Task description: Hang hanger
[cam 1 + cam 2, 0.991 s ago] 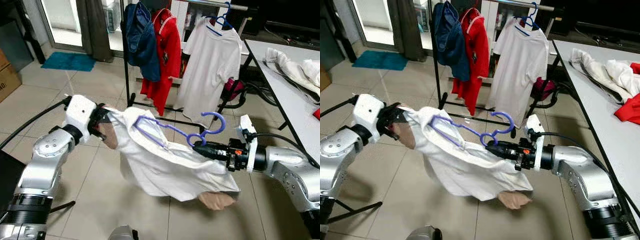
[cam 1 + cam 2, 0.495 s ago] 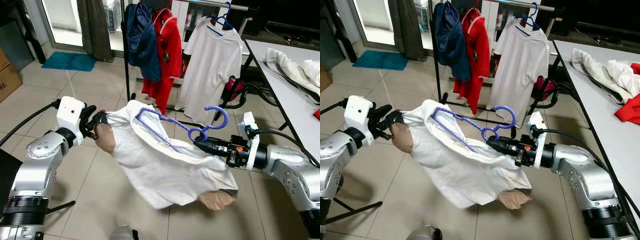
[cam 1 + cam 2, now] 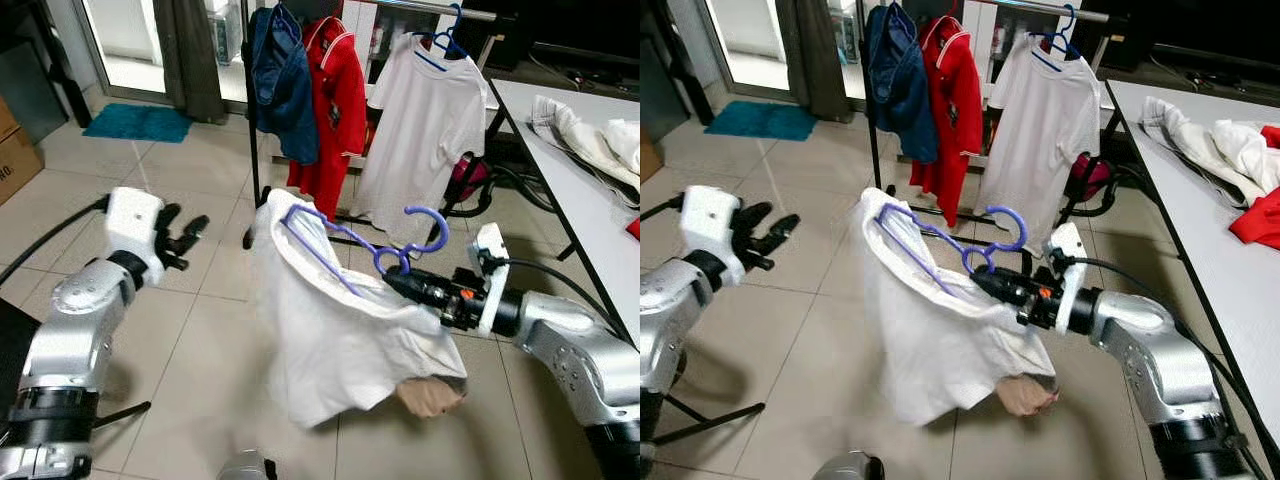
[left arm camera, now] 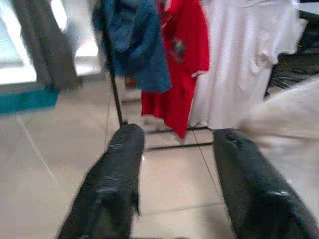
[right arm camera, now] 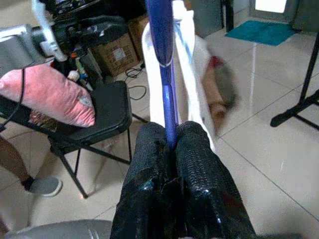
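Observation:
A purple hanger carries a white shirt with tan cuffs, which droops toward the floor in front of me. My right gripper is shut on the hanger just below its hook; the wrist view shows the purple hanger pinched between the black fingers. My left gripper is open and empty, out to the left of the shirt and apart from it; its two fingers stand wide apart. The clothes rack stands behind the shirt.
On the rack hang a navy garment, a red shirt and a white T-shirt on a blue hanger. A table with piled clothes runs along the right. A teal mat lies far left.
My left gripper let go of the shirt's sleeve and drew back to the left, open. The freed shirt swung down to hang from the hanger, which my right gripper still holds.

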Controlling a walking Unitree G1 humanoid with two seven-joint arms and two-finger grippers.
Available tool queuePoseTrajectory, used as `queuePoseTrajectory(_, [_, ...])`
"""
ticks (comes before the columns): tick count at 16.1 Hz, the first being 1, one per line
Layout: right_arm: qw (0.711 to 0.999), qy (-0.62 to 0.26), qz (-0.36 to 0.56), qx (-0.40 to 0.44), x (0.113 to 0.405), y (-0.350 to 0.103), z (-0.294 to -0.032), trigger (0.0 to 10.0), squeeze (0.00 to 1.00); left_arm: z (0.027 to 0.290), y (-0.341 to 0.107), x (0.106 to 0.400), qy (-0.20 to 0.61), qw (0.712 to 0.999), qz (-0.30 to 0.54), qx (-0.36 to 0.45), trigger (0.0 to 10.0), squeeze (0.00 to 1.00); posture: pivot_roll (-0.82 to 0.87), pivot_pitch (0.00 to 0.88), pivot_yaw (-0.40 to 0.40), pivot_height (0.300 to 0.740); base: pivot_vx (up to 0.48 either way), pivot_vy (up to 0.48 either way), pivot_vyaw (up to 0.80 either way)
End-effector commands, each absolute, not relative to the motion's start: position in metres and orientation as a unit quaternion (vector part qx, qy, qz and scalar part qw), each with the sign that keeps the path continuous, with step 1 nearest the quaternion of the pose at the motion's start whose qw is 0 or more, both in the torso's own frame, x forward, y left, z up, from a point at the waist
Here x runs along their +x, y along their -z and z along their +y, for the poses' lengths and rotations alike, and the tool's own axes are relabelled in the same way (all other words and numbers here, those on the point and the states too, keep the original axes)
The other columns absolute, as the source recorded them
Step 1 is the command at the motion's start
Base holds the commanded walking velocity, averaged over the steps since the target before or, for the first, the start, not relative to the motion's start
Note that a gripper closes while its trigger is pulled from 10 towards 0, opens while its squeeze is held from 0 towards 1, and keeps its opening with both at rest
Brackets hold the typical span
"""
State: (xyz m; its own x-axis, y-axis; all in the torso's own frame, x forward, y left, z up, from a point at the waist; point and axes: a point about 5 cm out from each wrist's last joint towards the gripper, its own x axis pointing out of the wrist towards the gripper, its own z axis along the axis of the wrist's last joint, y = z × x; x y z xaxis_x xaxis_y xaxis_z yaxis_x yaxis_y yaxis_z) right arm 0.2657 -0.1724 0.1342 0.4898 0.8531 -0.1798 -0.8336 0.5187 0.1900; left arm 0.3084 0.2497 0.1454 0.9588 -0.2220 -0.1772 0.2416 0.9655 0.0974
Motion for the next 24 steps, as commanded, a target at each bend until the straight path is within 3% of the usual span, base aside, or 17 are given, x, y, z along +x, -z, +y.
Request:
queuePoseTrajectory(1, [0.866,-0.487,0.112,0.025,0.266,-0.142,-0.176,10.0,0.0,0.253,-0.148,0.311,0.105,0.99,0.088,0.045,10.0,1.0,0.06,0.0,-0.04,0.74,0.0,0.0,0.0])
queuePoseTrajectory(2, [0.869,-0.482,0.113,0.021,0.267,-0.142,-0.176,10.0,0.0,0.254,-0.149,0.312,0.104,0.99,0.084,0.054,10.0,1.0,0.06,0.0,-0.04,0.74,0.0,0.0,0.0])
queuePoseTrajectory(3, [0.88,-0.461,0.112,0.012,0.272,-0.142,-0.175,10.0,0.0,0.242,-0.153,0.316,0.119,0.988,0.071,0.073,10.0,0.63,0.06,0.0,-0.042,0.74,0.0,0.0,0.0])
queuePoseTrajectory(4, [0.884,-0.454,0.111,0.009,0.274,-0.142,-0.174,10.0,0.0,0.235,-0.154,0.317,0.126,0.987,0.067,0.077,10.0,0.63,0.06,0.0,-0.047,0.74,0.0,0.0,0.0])
queuePoseTrajectory(5, [0.894,-0.435,0.107,0.007,0.278,-0.141,-0.172,10.0,0.0,0.222,-0.155,0.318,0.142,0.985,0.058,0.074,10.0,0.0,0.06,0.0,-0.049,0.74,0.0,0.0,0.0])
queuePoseTrajectory(6, [0.914,-0.393,0.1,0.001,0.285,-0.138,-0.165,10.0,0.0,0.187,-0.159,0.318,0.195,0.979,0.035,0.054,10.0,0.0,0.06,0.0,-0.049,0.74,0.0,0.0,0.0])
queuePoseTrajectory(8, [0.928,-0.362,0.09,0.001,0.29,-0.137,-0.157,10.0,0.0,0.152,-0.162,0.315,0.251,0.967,0.017,0.042,10.0,0.0,0.06,0.0,-0.048,0.74,0.0,0.0,0.0])
queuePoseTrajectory(10, [0.93,-0.356,0.084,0.012,0.292,-0.136,-0.148,10.0,0.0,0.136,-0.16,0.319,0.259,0.962,0.002,0.089,10.0,0.0,0.05,0.0,-0.045,0.74,0.0,0.0,0.0])
queuePoseTrajectory(16, [0.915,-0.394,0.072,0.035,0.289,-0.14,-0.129,10.0,0.0,0.131,-0.169,0.34,0.174,0.965,-0.042,0.19,10.0,0.0,0.05,0.0,-0.045,0.74,0.0,0.0,0.0])
queuePoseTrajectory(22, [0.897,-0.435,0.066,0.039,0.28,-0.144,-0.126,10.0,0.0,0.142,-0.16,0.348,0.167,0.973,-0.013,0.161,10.0,0.0,0.05,0.0,-0.039,0.74,0.0,0.0,0.0])
queuePoseTrajectory(23, [0.894,-0.441,0.063,0.042,0.279,-0.145,-0.125,10.0,0.0,0.141,-0.159,0.348,0.174,0.972,-0.011,0.158,8.2,0.0,0.05,0.0,-0.036,0.74,0.0,0.0,0.0])
queuePoseTrajectory(24, [0.892,-0.446,0.061,0.045,0.278,-0.146,-0.124,10.0,0.0,0.142,-0.158,0.349,0.175,0.972,-0.011,0.157,3.8,0.0,0.05,0.0,-0.035,0.74,0.0,0.0,0.0])
